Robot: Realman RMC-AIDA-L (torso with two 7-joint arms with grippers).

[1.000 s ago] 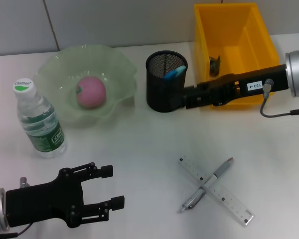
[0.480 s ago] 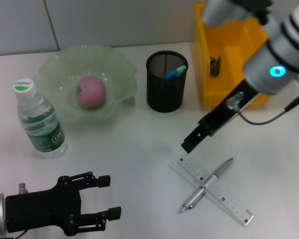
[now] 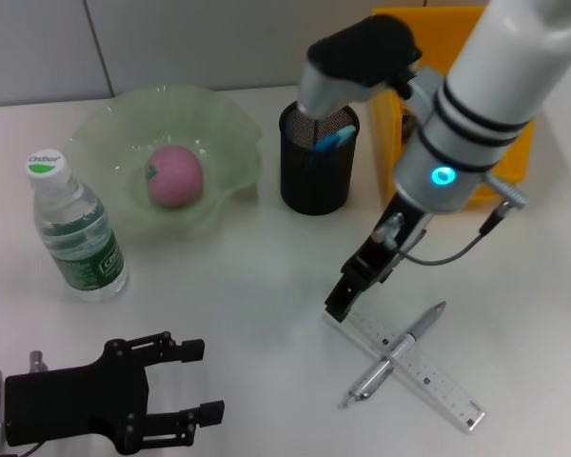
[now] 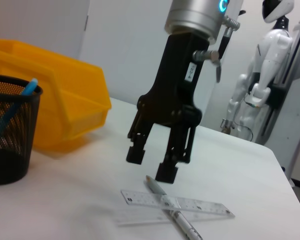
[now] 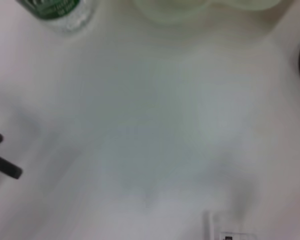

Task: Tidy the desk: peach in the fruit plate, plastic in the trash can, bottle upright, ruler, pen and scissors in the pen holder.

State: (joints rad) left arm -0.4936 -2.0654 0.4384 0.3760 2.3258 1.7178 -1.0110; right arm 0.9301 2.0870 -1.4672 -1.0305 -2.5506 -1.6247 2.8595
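The clear ruler (image 3: 447,390) lies on the desk (image 3: 257,286) with the pen (image 3: 424,326) crossed under it. My right gripper (image 3: 345,297) hangs open just above the ruler's far-left end, with nothing between its fingers (image 4: 166,172); the left wrist view also shows the ruler (image 4: 140,198) and the pen (image 4: 187,229) there. The peach (image 3: 174,176) sits in the fruit plate (image 3: 230,126). The bottle (image 3: 76,228) stands upright at the left. Light-blue scissors stick out of the pen holder (image 3: 314,186). My left gripper (image 3: 202,381) rests open near the front-left edge. The plastic is hidden.
The yellow trash can (image 3: 384,143) stands at the back right, mostly covered by my right arm; the left wrist view shows the trash can (image 4: 65,115) behind the pen holder (image 4: 10,135). Bare tabletop lies between the bottle and the ruler.
My right arm swung away from the pen holder and trash can and came down over the ruler's end, still open. My left gripper slid slightly toward the front edge.
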